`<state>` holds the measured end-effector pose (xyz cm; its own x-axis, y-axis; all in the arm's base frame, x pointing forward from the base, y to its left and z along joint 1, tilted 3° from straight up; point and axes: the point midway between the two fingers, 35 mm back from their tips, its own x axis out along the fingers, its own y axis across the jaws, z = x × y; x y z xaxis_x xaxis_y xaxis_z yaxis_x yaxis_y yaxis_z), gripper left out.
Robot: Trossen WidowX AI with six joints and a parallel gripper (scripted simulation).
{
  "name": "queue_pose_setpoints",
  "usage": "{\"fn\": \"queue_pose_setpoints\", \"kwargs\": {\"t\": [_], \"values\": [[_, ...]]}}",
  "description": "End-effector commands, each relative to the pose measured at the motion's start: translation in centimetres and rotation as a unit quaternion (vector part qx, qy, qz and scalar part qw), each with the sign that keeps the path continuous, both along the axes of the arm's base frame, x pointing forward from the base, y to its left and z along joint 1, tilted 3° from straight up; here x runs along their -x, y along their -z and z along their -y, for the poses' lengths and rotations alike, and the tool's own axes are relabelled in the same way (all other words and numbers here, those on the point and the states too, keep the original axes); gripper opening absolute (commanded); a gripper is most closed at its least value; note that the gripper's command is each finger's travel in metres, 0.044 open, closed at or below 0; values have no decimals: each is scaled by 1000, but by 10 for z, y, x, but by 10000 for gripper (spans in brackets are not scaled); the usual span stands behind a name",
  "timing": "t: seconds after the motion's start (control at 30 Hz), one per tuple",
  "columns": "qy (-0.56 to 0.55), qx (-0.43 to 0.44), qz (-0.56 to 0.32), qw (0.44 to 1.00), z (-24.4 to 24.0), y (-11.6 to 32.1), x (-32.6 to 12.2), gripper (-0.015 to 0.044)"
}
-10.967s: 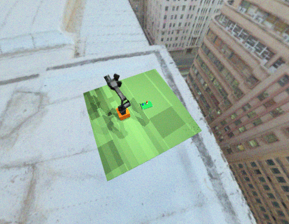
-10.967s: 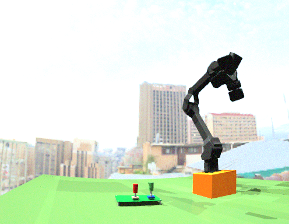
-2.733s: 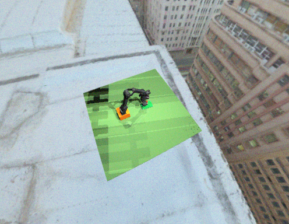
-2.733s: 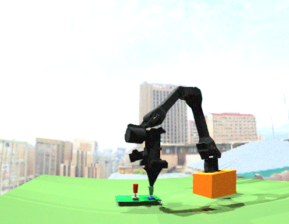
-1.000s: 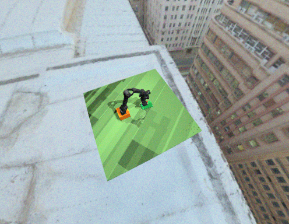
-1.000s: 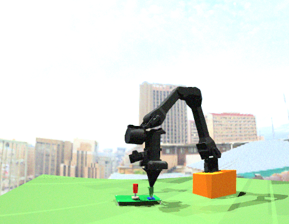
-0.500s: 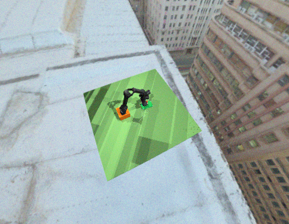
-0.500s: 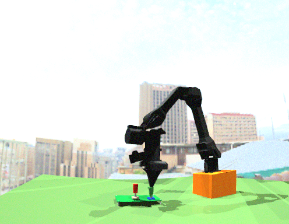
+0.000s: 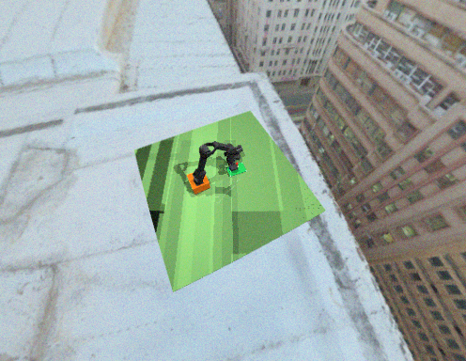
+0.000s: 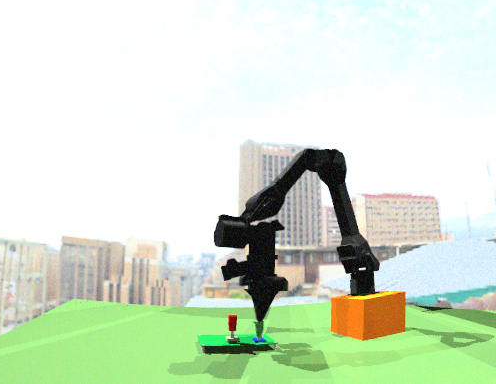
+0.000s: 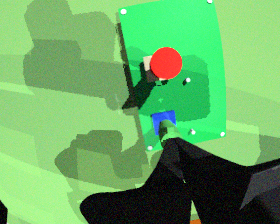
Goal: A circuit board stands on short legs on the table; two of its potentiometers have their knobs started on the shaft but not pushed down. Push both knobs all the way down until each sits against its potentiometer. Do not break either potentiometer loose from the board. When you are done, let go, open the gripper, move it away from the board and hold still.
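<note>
The green board (image 9: 242, 169) (image 10: 212, 340) (image 11: 200, 30) stands on short legs. A red knob (image 10: 232, 322) (image 11: 166, 63) stands upright on a pale potentiometer (image 10: 233, 340) (image 11: 147, 63), with bare shaft showing below it. A dark green knob (image 10: 259, 328) (image 11: 168, 131) stands over the blue potentiometer (image 10: 259, 340) (image 11: 163, 119); it narrows towards the bottom, and I cannot tell how large any gap is. My gripper (image 10: 261, 320) (image 11: 173, 142) is shut with nothing between its fingers. Its tips point down at the top of the green knob and appear to touch it. The tips are hard to make out in the top view.
The arm rises from an orange base block (image 9: 198, 183) (image 10: 368, 315) on the green table (image 9: 204, 239) (image 10: 117, 324). Small white pins show at the board's corners and beside both potentiometers. The red knob stands close beside my gripper. Dark arm shadows fall across the board and table.
</note>
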<state>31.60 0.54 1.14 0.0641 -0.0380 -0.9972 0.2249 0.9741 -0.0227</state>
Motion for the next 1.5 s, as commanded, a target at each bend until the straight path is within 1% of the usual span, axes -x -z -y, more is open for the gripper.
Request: {"fn": "queue_pose_setpoints", "kwargs": {"t": [0.0, 0.23, 0.97, 1.0, 1.23, 1.3, 1.47], "values": [[-2, -1, 0, 1000, 0, 12, -4, 0], [-2, -1, 0, 1000, 0, 8, -4, 0], [-2, -1, 0, 1000, -1, -25, -2, 0], [-1, 0, -2, 1000, -1, -20, -1, 26], [-1, 0, -2, 1000, -1, -20, -1, 210], [-6, 0, 5, 1000, -2, -22, -4, 157], [-41, 4, 54, 998, -9, -38, -23, 26]]}}
